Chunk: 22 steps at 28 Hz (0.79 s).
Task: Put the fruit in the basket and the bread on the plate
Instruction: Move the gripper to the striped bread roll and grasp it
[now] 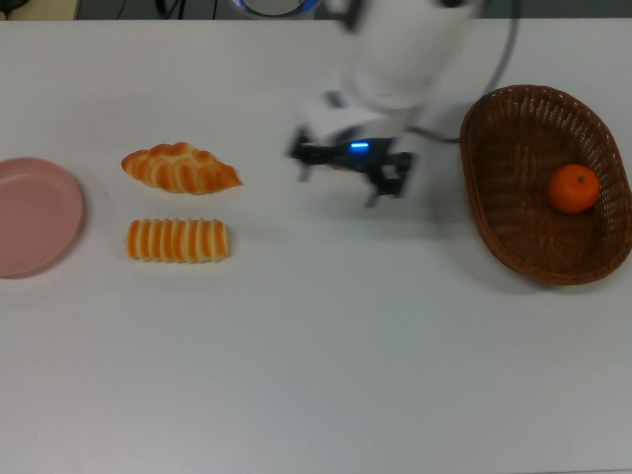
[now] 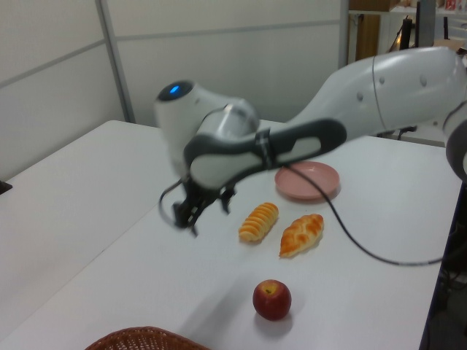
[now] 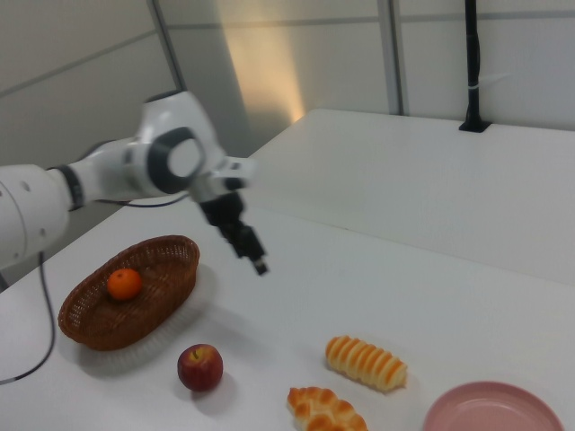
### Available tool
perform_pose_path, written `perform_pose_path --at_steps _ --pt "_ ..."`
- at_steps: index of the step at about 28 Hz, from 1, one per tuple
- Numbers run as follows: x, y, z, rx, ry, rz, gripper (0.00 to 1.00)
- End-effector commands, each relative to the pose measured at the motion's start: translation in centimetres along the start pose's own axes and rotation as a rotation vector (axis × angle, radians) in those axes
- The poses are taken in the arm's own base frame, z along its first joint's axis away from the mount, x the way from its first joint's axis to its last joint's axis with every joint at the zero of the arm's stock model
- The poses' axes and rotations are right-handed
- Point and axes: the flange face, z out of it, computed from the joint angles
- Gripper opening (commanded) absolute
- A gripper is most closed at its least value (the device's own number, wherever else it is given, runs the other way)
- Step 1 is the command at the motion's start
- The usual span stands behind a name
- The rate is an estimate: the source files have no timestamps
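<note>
The orange [image 1: 574,188] lies loose in the brown wicker basket [image 1: 504,197] at the top view's right, also seen as the orange [image 3: 125,284] in the basket [image 3: 153,301]. My gripper [image 1: 346,178] hangs open and empty in mid-air, well left of the basket in the top view, and hides the apple there. The apple [image 2: 271,299] [image 3: 200,366] rests on the table. The gripper [image 2: 204,217] [image 3: 254,256] is above and apart from it. The braided bread [image 1: 181,167] and the ridged roll [image 1: 178,240] lie beside the pink plate [image 1: 35,217], which holds nothing.
The white arm [image 1: 400,49] reaches in from the top view's upper edge. In the left view only the basket's rim [image 2: 142,337] shows at the bottom edge. A second white table [image 3: 431,171] stands behind in the right view.
</note>
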Motion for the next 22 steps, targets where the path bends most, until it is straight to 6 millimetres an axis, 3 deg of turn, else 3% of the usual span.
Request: perform_pose_path --at_steps 1,4,7,10,15,19,22 --pt "2.5 7.4 1.8 0.003 -0.050 0.226 1.00" --pt "4.0 10.6 2.8 0.021 -0.057 0.493 1.00" --pt "4.0 11.9 3.8 0.003 -0.081 0.579 1.00" --pt "3.6 13.8 7.1 -0.014 -0.129 0.704 1.00" --pt "5.0 15.5 10.9 0.038 -0.070 0.891 1.00" --pt "6.0 17.2 12.7 0.063 -0.059 0.979 1.00" --pt "6.4 17.2 13.8 0.082 -0.057 1.013 1.00"
